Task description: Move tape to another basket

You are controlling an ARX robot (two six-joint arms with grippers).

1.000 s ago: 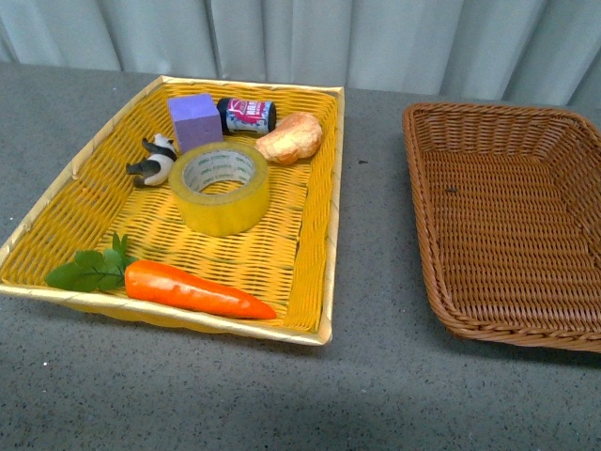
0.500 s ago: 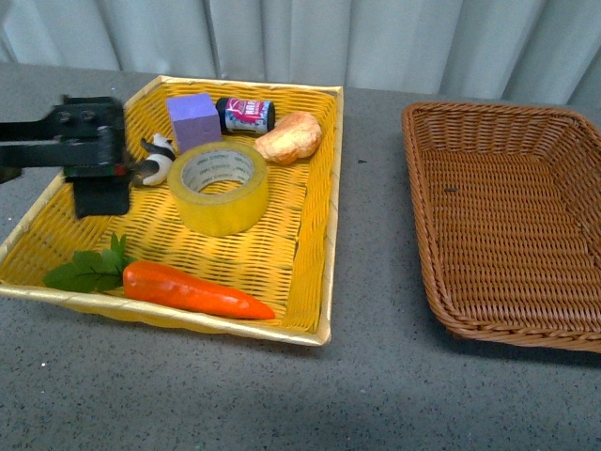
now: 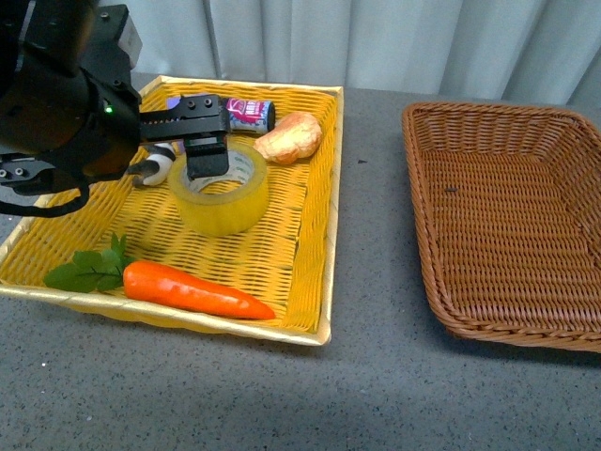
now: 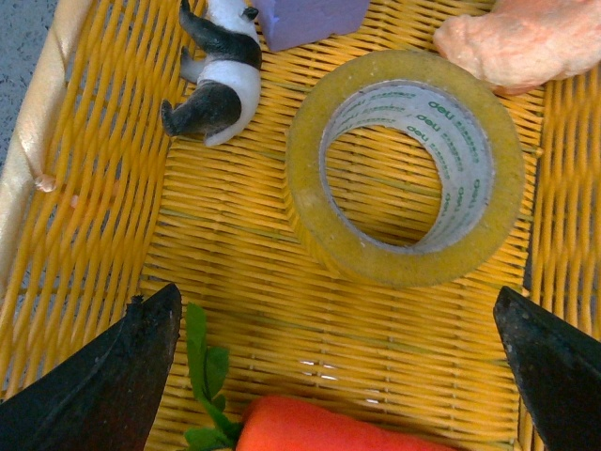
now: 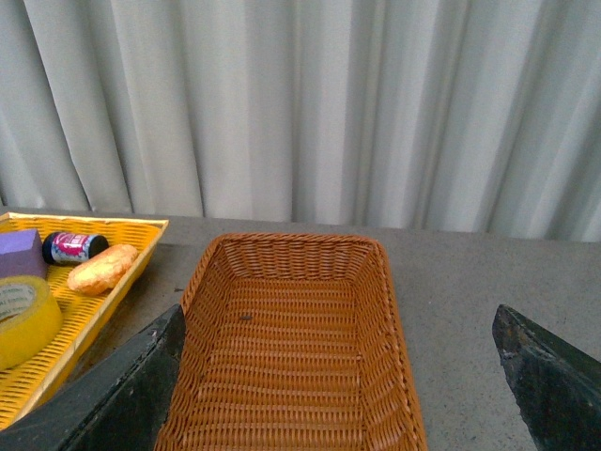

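The left jaws are spread wide apart and pinch nothing. They hang just above the far left edge of the tape. The tape lies flat in the middle of the yellow tray, with its hole facing up. The big black left arm reaches in over the tray from the left.

The right jaws are spread wide apart too, and they hold nothing.

A toy panda lies just left of the tape. A purple block sits beyond the tape, on its far side. A small bottle lies by the tray's far edge. An orange bread lump sits just beside the tape, on its far right. A carrot with green leaves lies along the near edge.

The brown basket sits to the right, apart from the yellow tray. Both rest on the grey counter. A pale curtain hangs at the back.
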